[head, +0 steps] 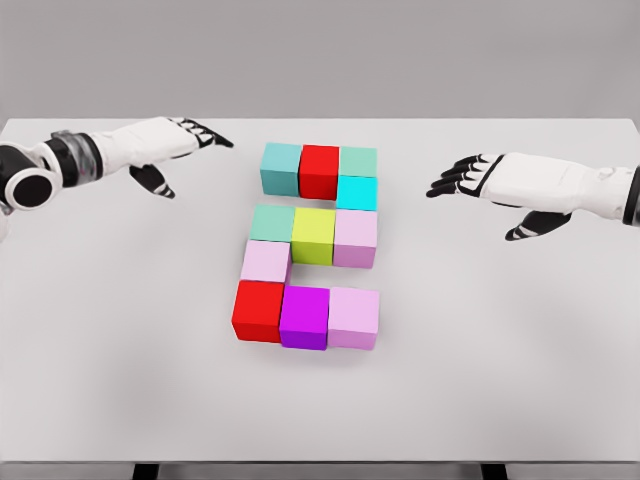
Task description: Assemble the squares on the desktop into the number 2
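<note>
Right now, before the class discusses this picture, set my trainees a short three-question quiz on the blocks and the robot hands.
1. True or false: the left robot hand is grasping a block.
2. Multiple choice: which block sits in the middle of the bottom row? A) yellow-green block B) purple block C) cyan block
3. Fill in: the blocks on the table form the digit ___.

Key
1. False. Both it and the right robot hand are open and apart from the blocks.
2. B. It sits between the red block and a pink block.
3. 2
</note>
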You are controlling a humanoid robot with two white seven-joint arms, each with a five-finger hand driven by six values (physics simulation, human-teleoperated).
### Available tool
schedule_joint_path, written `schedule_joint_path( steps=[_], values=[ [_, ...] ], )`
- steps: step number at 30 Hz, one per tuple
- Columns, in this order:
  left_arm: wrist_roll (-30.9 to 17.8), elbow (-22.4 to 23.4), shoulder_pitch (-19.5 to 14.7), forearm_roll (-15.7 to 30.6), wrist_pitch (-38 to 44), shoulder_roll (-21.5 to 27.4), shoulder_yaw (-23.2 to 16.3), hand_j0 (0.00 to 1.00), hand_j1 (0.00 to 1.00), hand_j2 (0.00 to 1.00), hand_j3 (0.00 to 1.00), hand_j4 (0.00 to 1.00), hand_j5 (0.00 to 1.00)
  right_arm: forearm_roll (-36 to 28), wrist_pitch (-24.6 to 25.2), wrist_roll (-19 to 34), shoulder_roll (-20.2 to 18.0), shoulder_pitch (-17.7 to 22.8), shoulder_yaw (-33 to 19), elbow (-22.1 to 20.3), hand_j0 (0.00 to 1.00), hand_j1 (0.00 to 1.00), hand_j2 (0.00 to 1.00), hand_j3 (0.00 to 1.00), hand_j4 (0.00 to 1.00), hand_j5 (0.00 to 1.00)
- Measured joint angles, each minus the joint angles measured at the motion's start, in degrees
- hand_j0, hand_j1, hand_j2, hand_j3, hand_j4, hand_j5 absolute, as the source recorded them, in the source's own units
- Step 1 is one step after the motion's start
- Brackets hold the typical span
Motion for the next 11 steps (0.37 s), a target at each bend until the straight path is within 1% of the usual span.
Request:
schedule_joint_path(
  steps=[4,11],
  values=[
    [0.0,0.1,0.1,1.7,0.0,0.4,0.1,1.0,1.0,1.0,1.0,1.0,1.0,0.0,0.0,0.0,0.0,-0.1,0.0,-0.2,1.0,1.0,1.0,1.0,1.0,1.0],
    [0.0,0.3,0.2,2.3,0.0,0.2,0.2,1.0,1.0,1.0,1.0,1.0,1.0,0.0,0.0,0.0,0.0,-0.1,0.0,-0.6,1.0,1.0,1.0,1.0,1.0,1.0]
  ],
)
